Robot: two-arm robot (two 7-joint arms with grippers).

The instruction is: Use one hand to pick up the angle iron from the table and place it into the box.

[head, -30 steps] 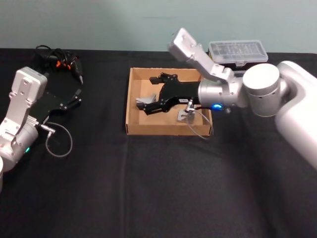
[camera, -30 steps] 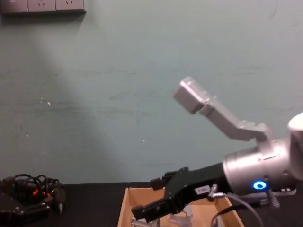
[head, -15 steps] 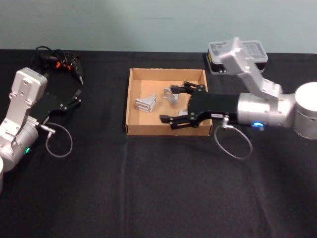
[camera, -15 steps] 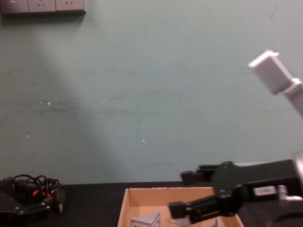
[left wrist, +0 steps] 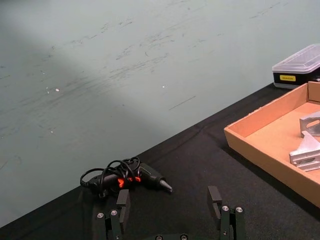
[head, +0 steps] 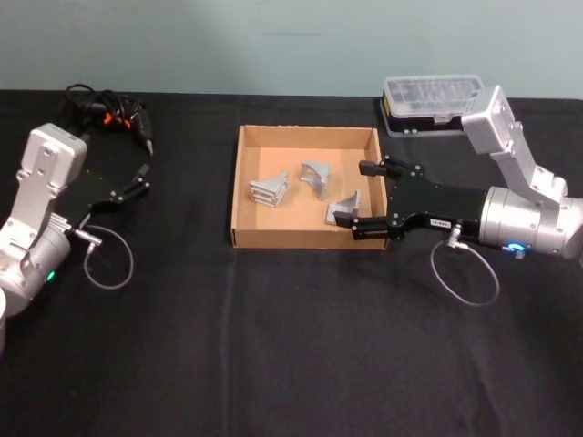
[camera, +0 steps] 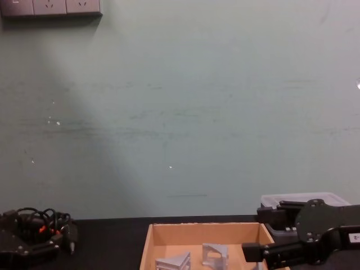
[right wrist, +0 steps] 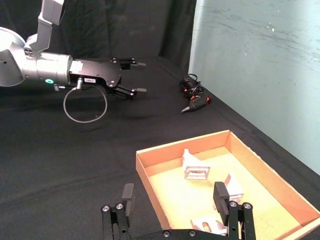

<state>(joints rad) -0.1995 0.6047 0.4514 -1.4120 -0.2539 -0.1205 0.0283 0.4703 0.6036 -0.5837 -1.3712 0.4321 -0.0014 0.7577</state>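
Tan cardboard box [head: 239, 187] on black worktop [head: 273, 346], three angle irons [head: 321, 178] lying inside, so placing looks done. Head view: right hand [head: 372, 195] spread wide, empty, at box's right wall; left hand [head: 141, 177] parked, fingers apart, beside cabled tool [head: 109, 114]. Right wrist view: all three brackets loose on box floor. Chest view: clear-lidded case [camera: 298, 199] behind right hand.

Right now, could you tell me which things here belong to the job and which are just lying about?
Job: box; three angle irons inside it; table; open right pincer beside the box's right wall.

Lying about: clear-lidded case; cabled tool; parked left pincer.
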